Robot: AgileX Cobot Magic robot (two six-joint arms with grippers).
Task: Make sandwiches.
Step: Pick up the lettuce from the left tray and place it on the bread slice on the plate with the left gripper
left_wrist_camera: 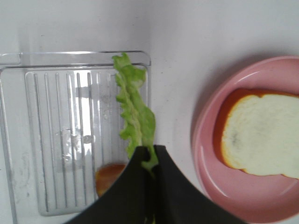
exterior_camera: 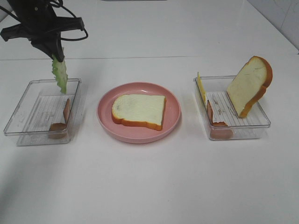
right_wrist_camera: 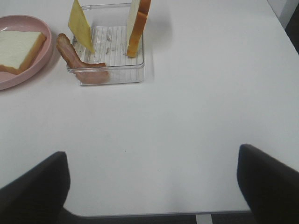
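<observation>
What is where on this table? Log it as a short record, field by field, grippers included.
left gripper: shut on lettuce, which hangs over the left tray's edge
right gripper: open, holding nothing
left tray: one bacon strip
pink plate: one bread slice, lying flat
right tray: cheese slice, second bacon strip, second bread slice leaning upright
sandwich: only the bottom slice laid so far
</observation>
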